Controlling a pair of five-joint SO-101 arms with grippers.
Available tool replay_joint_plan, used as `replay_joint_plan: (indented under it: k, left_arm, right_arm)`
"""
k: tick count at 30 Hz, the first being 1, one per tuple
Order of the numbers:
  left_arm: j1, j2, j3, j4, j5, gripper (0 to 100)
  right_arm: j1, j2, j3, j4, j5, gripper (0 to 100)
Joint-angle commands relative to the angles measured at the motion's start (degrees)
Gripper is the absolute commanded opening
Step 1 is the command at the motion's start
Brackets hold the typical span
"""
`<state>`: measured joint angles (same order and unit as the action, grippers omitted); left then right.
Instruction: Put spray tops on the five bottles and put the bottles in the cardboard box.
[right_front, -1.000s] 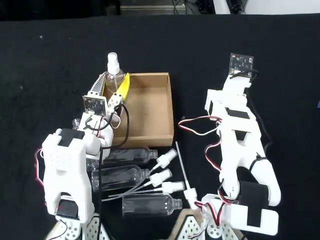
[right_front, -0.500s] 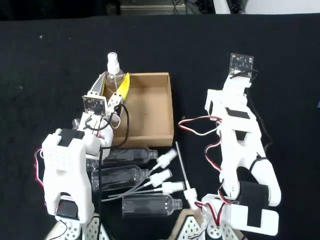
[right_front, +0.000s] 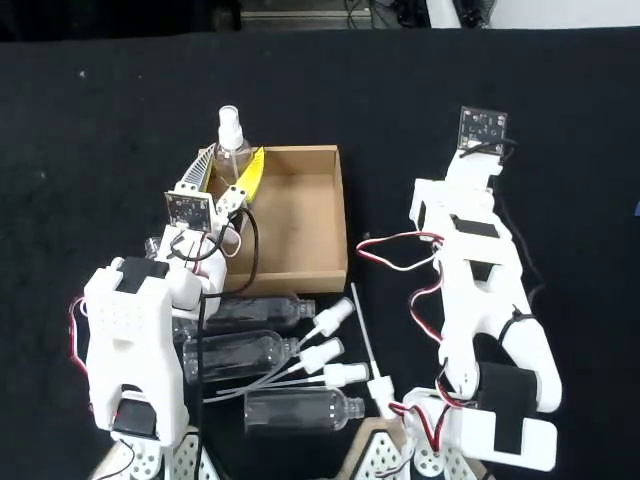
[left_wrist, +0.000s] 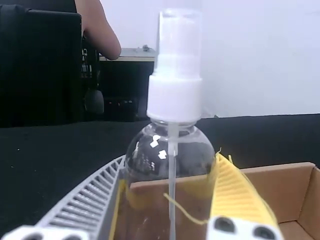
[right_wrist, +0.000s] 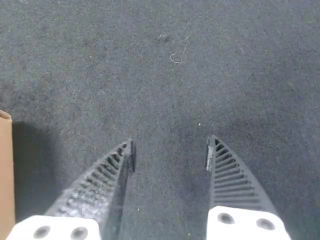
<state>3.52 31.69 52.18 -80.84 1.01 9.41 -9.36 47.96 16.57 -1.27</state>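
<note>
One capped bottle (left_wrist: 170, 165) sits loose between my left tool's opened fingers at a corner of the cardboard box (right_front: 300, 220); it looks light and slippery. My right tool (right_wrist: 170, 150) hangs released.

Bright, even light; soft shadows.

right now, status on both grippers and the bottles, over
left gripper opened around capped bottle, at cardboard box far-left corner. right gripper open over table. uncapped bottles, loose spray tops lying short of the box. nothing blocking it.
</note>
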Motion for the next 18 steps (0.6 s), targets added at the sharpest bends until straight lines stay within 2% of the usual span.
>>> replay_joint_plan:
  k: [1,4,9,18]
  left_arm:
    - [-0.92,0.26,-0.4,-0.62,-0.26,24]
    - [-1.01,0.26,-0.4,-0.79,-0.26,24]
    - [-1.01,0.26,1.8,-5.8,-0.26,24]
    - [-1.01,0.26,1.8,-5.54,-0.35,24]
  right_arm:
    - [-0.79,-0.13,-0.4,-1.32,0.0,21.1]
    - [-0.79,-0.13,-0.4,-1.32,0.0,21.1]
    - [-0.79,-0.13,-0.4,-1.32,0.0,21.1]
    - [-0.79,-0.13,-0.4,-1.32,0.0,21.1]
